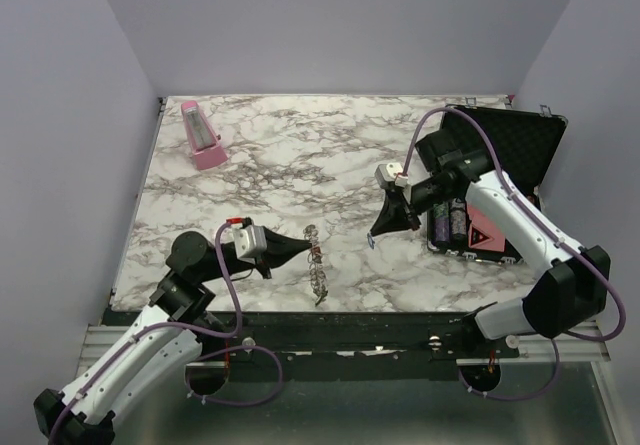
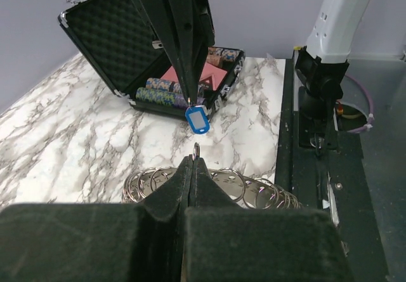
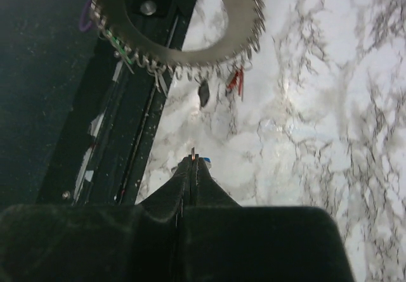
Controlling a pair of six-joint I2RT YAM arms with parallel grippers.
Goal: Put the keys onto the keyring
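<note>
Marble table (image 1: 300, 165), plain walls round it. Keyring (image 1: 318, 270) sits mid-table near the front edge. It shows edge-on from above, so it's prob. upright, not flat. L gripper (image 1: 300, 253) has its jaws pinched tight on a small wire loop of the toothed rim, so it holds the ring. Red keys (image 3: 236, 82) and a black key (image 3: 204, 93) hang from the lower loops in the R wrist view, w/ a green bit further round — those look done. Blue key (image 2: 198, 120) isn't on yet. It dangles from R gripper (image 1: 383, 230), jaws closed on it, near the ring but clearly apart, on the case side. So prob. most of the job is done — what's left is threading the blue one onto a free loop, then letting go. Can't see any loose keys elsewhere, tho they're tiny. Further out: open black case (image 1: 520, 140) w/ chips (image 1: 450, 223) at R, pink thing (image 1: 203, 137) far back L.
</note>
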